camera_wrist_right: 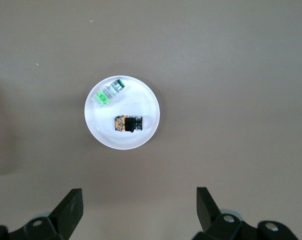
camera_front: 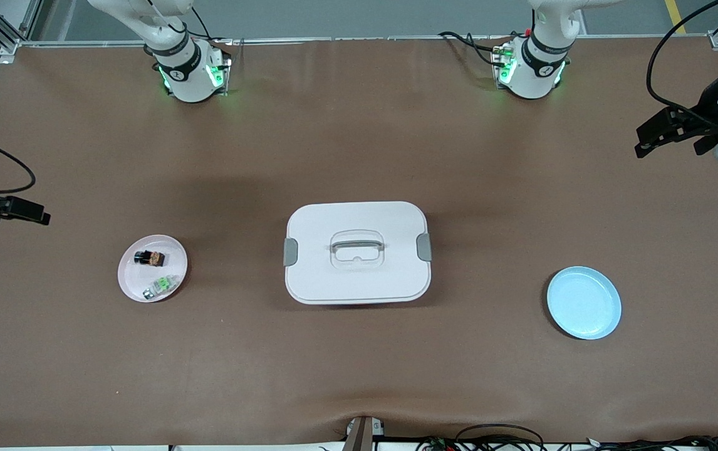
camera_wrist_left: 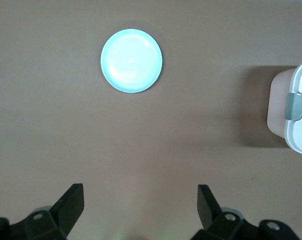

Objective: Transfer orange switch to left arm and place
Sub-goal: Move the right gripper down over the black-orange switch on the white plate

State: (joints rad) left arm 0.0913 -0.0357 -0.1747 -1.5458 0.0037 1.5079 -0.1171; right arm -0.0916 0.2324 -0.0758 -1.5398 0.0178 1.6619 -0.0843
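The orange switch [camera_front: 150,257] [camera_wrist_right: 127,123] is a tiny black part with an orange-brown middle. It lies on a round pink plate [camera_front: 135,277] [camera_wrist_right: 146,107] toward the right arm's end of the table. The white box [camera_front: 357,275] [camera_wrist_left: 297,135] stands shut at the table's middle, between the two plates. My right gripper [camera_front: 38,215] [camera_wrist_right: 139,202] hangs open and empty over bare table beside the pink plate. My left gripper [camera_front: 644,141] [camera_wrist_left: 141,200] hangs open and empty over the table at the left arm's end, with the blue plate in its wrist view.
A small green-and-white part [camera_front: 160,286] [camera_wrist_right: 109,92] shares the pink plate with the switch. An empty blue plate [camera_front: 583,302] [camera_wrist_left: 131,60] lies toward the left arm's end. Cables run along the table's near edge [camera_front: 497,438].
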